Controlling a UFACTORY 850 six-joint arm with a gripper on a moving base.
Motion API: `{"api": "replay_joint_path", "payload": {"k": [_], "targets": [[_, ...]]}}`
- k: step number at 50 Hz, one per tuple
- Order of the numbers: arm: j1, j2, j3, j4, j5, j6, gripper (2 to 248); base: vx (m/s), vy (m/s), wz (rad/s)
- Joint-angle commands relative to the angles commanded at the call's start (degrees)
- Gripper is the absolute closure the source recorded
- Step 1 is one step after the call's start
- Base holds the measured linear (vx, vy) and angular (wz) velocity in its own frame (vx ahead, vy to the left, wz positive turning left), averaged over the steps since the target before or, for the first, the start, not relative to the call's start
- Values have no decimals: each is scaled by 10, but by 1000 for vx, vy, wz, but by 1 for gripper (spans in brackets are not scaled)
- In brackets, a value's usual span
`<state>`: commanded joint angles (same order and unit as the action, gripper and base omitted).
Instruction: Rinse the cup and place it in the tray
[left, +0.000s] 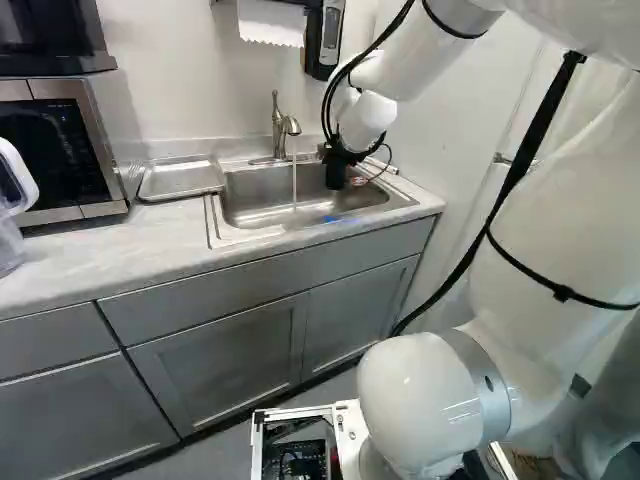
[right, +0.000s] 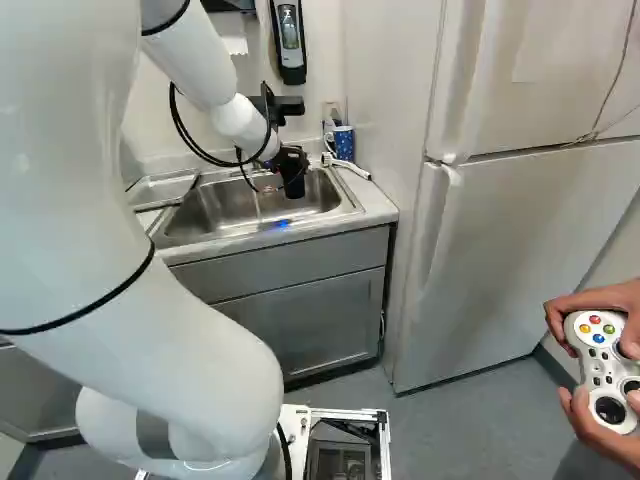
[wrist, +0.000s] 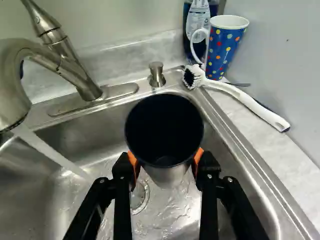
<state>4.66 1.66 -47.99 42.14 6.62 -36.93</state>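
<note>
A pale, mottled countertop (left: 90, 255) with a smooth, faintly veined finish runs along a plain white wall (left: 180, 60), above matte grey cabinets (left: 225, 350) with recessed panel doors; a white refrigerator (right: 520, 240) stands to the right on a grey floor (right: 490, 410). Set into the counter is a brushed stainless-steel sink (left: 245, 195) with rounded corners, its wet bottom shining around a round drain (wrist: 140, 197). From the curved metal faucet (wrist: 60, 60) at its far side, a thin stream of water (left: 294, 180) falls into the basin, left of the cup. The round, dark-mouthed cup (wrist: 164, 130) is over the right part of the sink, grasped by the black two-finger gripper (right: 290, 162), whose orange pads (wrist: 134, 162) press on it from two sides. Its long axis is close to upright, the open end facing up toward the wrist camera; the inside is dark and smooth, and the outer wall visible between the fingers looks grey and glossy. The shallow rectangular metal tray (left: 182, 178) lies flat on the counter left of the sink. At the far right corner, a white brush (wrist: 242, 97) with bristles lies beside a blue mug with coloured dots (wrist: 225, 47).
</note>
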Motion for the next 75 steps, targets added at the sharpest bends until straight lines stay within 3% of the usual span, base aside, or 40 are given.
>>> {"api": "replay_joint_path", "payload": {"k": [18,42,68,75], "targets": [[24,-3,-3,-18,-12,0,128,0,0,0],[26,-3,-3,-49,-60,0,128,0,0,0],[31,-4,-4,-106,-112,0,128,0,0,0],[33,-5,-5,-125,-114,23,128,0,0,0]]}}
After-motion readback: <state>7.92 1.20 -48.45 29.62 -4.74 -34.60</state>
